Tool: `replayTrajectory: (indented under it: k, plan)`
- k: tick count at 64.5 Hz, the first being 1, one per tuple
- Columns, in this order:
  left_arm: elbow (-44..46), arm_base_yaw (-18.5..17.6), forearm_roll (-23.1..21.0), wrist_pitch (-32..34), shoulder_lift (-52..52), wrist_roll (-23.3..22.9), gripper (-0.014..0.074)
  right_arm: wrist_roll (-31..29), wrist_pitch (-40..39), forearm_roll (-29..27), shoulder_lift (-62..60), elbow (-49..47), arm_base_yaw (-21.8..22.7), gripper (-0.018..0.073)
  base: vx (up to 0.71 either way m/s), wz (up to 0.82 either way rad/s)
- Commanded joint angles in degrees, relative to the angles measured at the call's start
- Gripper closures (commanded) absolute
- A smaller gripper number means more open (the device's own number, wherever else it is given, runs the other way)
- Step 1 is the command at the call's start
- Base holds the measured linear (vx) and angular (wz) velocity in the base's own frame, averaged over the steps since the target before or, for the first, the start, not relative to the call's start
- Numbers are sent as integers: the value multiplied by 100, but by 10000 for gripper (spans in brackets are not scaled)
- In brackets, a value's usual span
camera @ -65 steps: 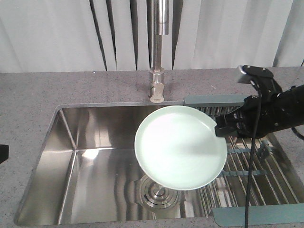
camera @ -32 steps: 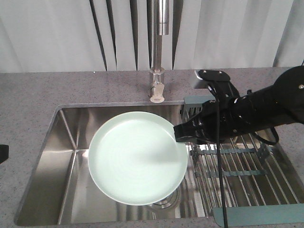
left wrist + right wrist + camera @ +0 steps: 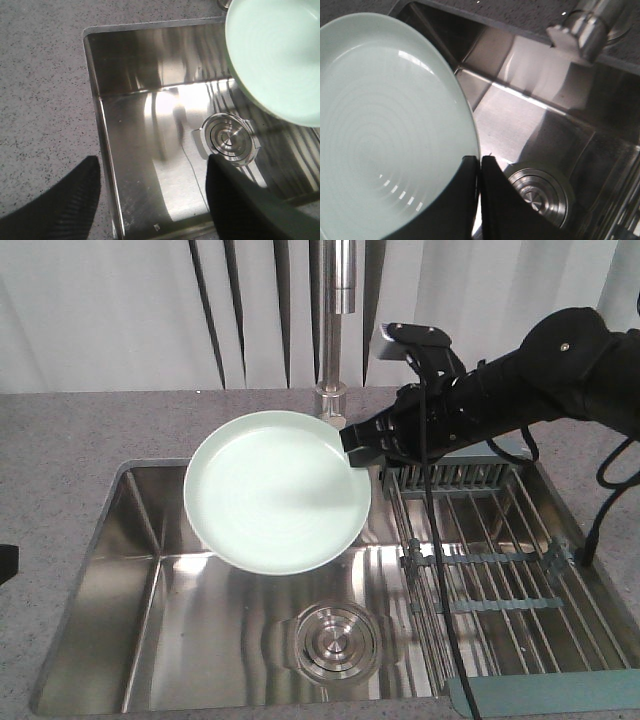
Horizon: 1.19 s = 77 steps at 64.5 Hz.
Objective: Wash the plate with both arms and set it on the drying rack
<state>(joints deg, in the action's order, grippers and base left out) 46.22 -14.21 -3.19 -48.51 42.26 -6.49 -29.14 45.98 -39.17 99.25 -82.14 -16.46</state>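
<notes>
1. Plate: held tilted above the sink, near the tap. The right claw pinches its rim.
2. Left claw: spread, holding nothing.
3. Handling, judged: stiff, breakable, slippery when wet; hold by the rim.
4. Sink shows only its drain; nothing sits in the rack.

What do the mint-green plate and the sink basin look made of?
The round pale mint-green plate: probably glazed ceramic or melamine, glossy, with bright highlights on faint rings. The rectangular steel sink basin: brushed stainless steel, judging by streaky mirror-like reflections.
</notes>
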Motion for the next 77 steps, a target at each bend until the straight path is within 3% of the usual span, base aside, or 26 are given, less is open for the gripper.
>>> replayTrajectory:
  k: [1, 13, 29, 50, 77]
  plan:
    - [152, -13, -32, 326, -33, -59, 162, -3, 55, -59, -127, -470, 207, 564, 0, 0]
    - [152, -13, -32, 326, -33, -59, 162, 263, 337, 561, -212, -612, 616, 561, 0, 0]
    - [152, -13, -32, 326, -33, -59, 162, 1549, 699, 2695, -636, -593, 759, 561, 0, 0]
    - [152, -13, -32, 326, -33, -59, 162, 2377, 1146, 4135, -955, -593, 781, 561, 0, 0]
    - [152, -13, -32, 326, -33, -59, 162, 2366, 948, 4288, -955, 402, 1660, 561, 0, 0]
